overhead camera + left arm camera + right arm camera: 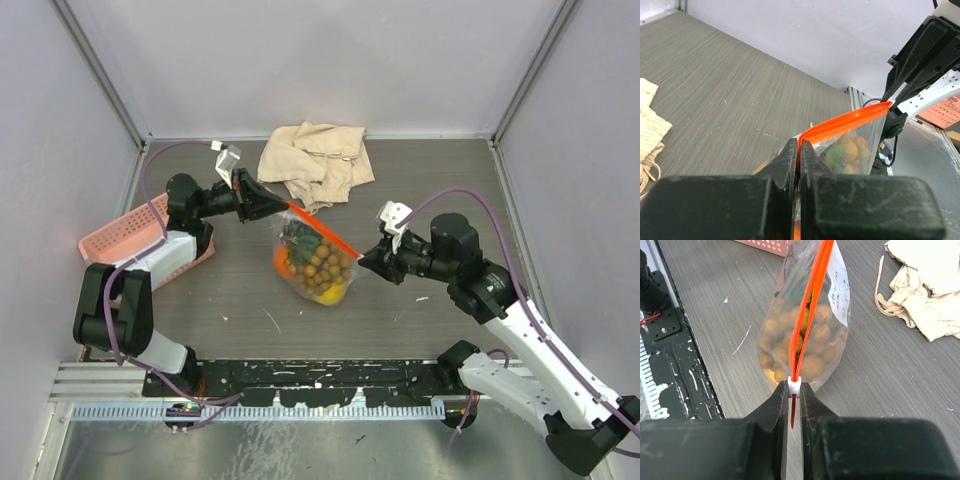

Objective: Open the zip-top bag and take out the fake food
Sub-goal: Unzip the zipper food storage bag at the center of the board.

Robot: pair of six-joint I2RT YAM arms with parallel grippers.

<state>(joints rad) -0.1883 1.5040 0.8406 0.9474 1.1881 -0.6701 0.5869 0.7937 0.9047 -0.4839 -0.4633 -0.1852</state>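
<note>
The zip-top bag (pixel 312 268) hangs stretched between both grippers above the table, its orange-red zip strip (pixel 322 234) taut on top. My left gripper (pixel 284 206) (pixel 799 146) is shut on the strip's left end. My right gripper (pixel 362 258) (pixel 795 387) is shut on the white slider (pixel 795 385) at the strip's right end. The fake food (pixel 324 270) (pixel 816 347) sits inside the clear pouch: a tan-brown berry cluster with green leaves (pixel 836 156), something orange and something yellow at the bottom. In the right wrist view the two orange tracks run side by side, close together.
A crumpled beige cloth (pixel 313 160) (pixel 927 290) lies at the back of the table. A pink mesh basket (pixel 122 238) sits at the left edge beside my left arm. A black rail (pixel 320 380) runs along the near edge.
</note>
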